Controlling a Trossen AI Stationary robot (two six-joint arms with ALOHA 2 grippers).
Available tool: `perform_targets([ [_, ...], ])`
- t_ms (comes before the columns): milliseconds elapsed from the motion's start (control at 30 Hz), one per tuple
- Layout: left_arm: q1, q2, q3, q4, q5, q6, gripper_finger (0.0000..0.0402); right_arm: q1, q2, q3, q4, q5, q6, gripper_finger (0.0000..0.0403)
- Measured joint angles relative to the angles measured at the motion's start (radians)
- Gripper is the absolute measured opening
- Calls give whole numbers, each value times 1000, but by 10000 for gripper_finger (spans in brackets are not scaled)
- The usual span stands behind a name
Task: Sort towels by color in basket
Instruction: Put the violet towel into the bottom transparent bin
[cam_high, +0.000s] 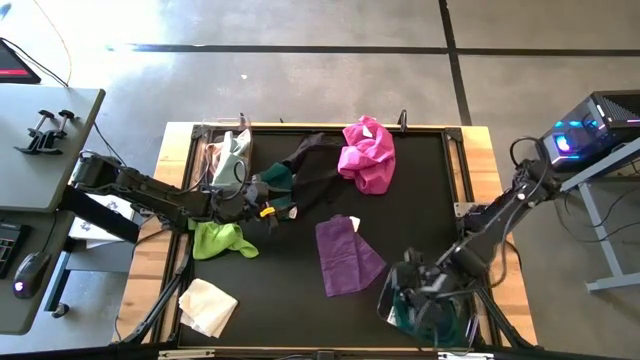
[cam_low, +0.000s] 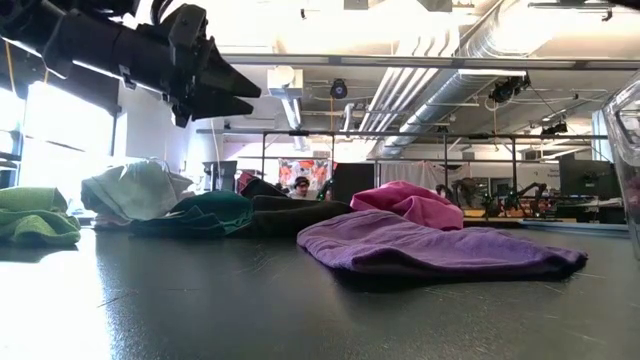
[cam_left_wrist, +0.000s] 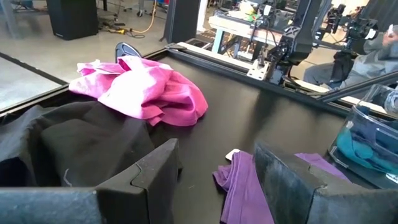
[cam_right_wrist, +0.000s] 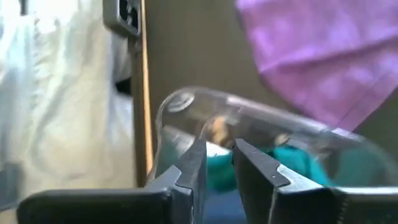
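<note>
A soft purple towel (cam_low: 440, 248) lies nearest in the low view, with a magenta towel (cam_low: 412, 204) behind it and dark teal (cam_low: 205, 213) and lime green towels (cam_low: 35, 215) to the left. From above, the left gripper (cam_high: 262, 205) hovers open over the dark pile; the right gripper (cam_high: 418, 292), jaws nearly closed and empty, sits over a clear plastic basket (cam_high: 430, 318) at the near right holding teal cloth.
</note>
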Motion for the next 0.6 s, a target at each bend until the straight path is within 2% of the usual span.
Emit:
perform_targets([
  [133, 1, 0, 0, 4, 0, 0, 195, -3, -1, -9, -39, 147, -1, 75],
  [300, 8, 0, 0, 29, 0, 14, 195, -97, 0, -94, -119, 211, -28, 75],
  [467, 10, 0, 0, 31, -1, 17, 195, -226, 0, -195, -12, 170, -106, 75],
  [600, 10, 0, 0, 29, -1, 18, 195, -325, 0, -272, 86, 59, -118, 75],
])
